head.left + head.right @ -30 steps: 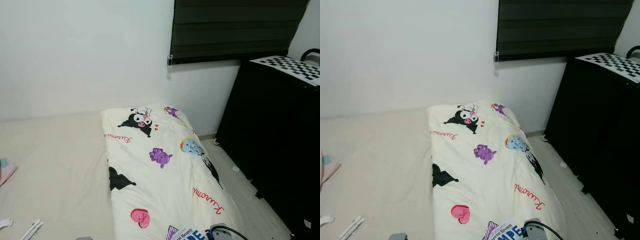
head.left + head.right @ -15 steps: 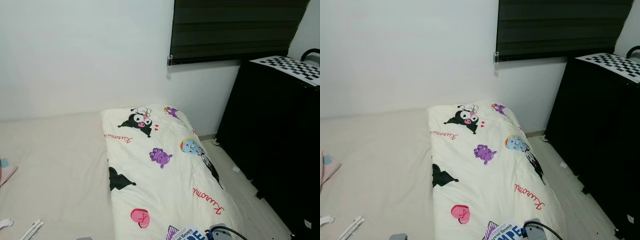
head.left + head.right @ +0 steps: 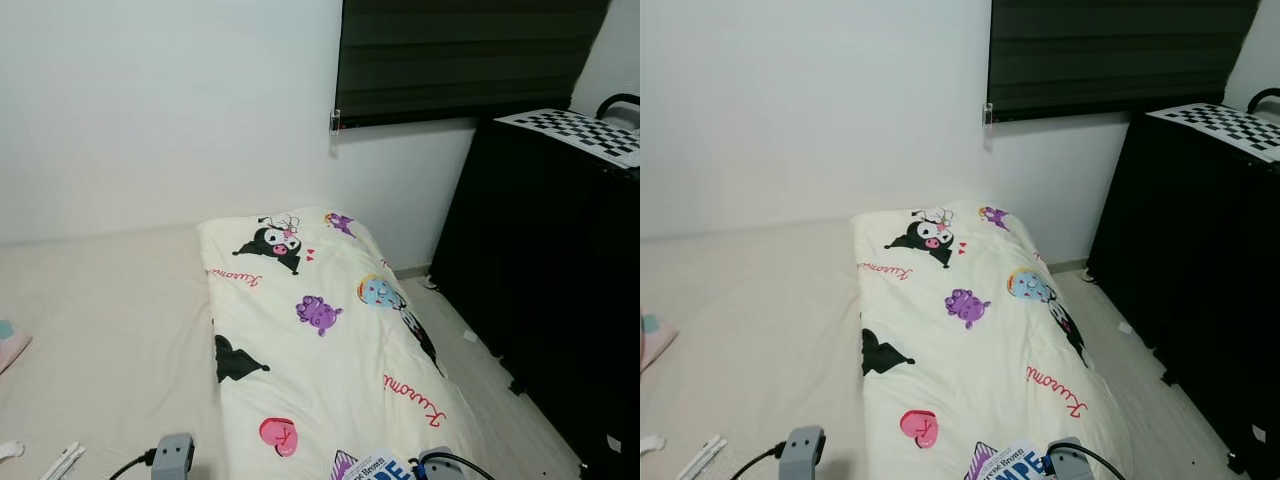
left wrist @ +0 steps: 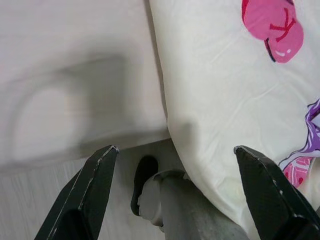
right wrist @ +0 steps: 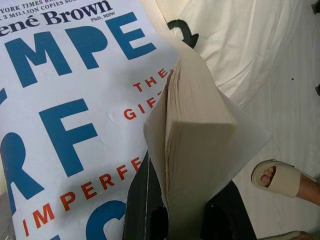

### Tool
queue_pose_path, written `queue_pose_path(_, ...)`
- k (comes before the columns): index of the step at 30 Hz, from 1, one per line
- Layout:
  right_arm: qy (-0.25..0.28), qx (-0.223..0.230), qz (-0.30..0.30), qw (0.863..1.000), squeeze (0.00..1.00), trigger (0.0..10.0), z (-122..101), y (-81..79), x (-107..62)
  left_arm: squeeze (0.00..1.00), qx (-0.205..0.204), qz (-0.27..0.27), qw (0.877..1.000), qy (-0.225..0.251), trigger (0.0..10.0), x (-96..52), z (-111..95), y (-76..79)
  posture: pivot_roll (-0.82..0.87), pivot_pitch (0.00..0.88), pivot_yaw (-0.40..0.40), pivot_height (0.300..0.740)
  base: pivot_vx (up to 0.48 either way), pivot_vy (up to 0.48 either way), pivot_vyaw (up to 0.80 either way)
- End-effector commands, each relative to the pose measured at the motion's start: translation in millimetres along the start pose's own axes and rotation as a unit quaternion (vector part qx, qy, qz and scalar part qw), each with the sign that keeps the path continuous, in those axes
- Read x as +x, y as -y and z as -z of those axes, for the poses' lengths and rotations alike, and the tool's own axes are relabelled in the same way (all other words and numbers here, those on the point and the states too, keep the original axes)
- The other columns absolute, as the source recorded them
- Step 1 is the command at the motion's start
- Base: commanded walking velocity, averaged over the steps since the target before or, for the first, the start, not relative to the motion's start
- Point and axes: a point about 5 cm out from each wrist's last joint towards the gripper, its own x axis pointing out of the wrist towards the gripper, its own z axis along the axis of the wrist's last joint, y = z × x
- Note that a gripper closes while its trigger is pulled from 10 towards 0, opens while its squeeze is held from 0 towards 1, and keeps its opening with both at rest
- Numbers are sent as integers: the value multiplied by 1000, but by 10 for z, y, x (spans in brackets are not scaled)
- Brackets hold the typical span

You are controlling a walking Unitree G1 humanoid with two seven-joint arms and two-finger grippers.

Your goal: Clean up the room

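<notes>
We've got our right gripper [image 5: 175, 210] clamped on a book [image 5: 70, 125] over the near blanket [image 3: 320, 340]. Our left gripper [image 4: 175, 170] hangs with fingers spread wide.

White wall [image 3: 160, 110], dark blind [image 3: 470, 55]

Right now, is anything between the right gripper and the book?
Nothing visible: the right gripper is already clamped on the book, pinching its pages by the edge above the cartoon quilt. The left gripper is open beside the quilt's edge.
</notes>
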Motion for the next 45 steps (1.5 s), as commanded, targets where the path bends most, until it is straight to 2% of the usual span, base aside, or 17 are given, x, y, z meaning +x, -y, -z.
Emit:
queue_pose_path(1, -94, -6, -11, 996, 0, 10000, 446, -66, -86, 0, 4, 0, 1000, -10, 10000, -7, 60, 8, -21, 0, -28, 740, 0, 0, 0)
queue_pose_path(3, -95, -2, -11, 995, 0, 10000, 457, -75, -89, 0, 16, -5, 999, -42, 10000, -52, 243, -18, -24, 0, -27, 740, 0, 0, 0)
queue_pose_path(11, -93, 0, -9, 996, 0, 10000, 436, -50, -83, 0, 19, -13, 997, -79, 10000, -124, 477, -51, -25, 0, -28, 740, 0, 0, 0)
queue_pose_path(32, -90, 12, -22, 996, 0, 10000, 430, -146, -81, 0, 20, -18, 996, -84, 10000, -149, 503, -94, -17, 0, -26, 740, 0, 0, 0)
queue_pose_path(45, -93, -3, -24, 995, 0, 10000, 410, -131, -74, 0, 16, -19, 997, -79, 10000, -136, 480, -83, -7, 0, -31, 740, 0, 0, 0)
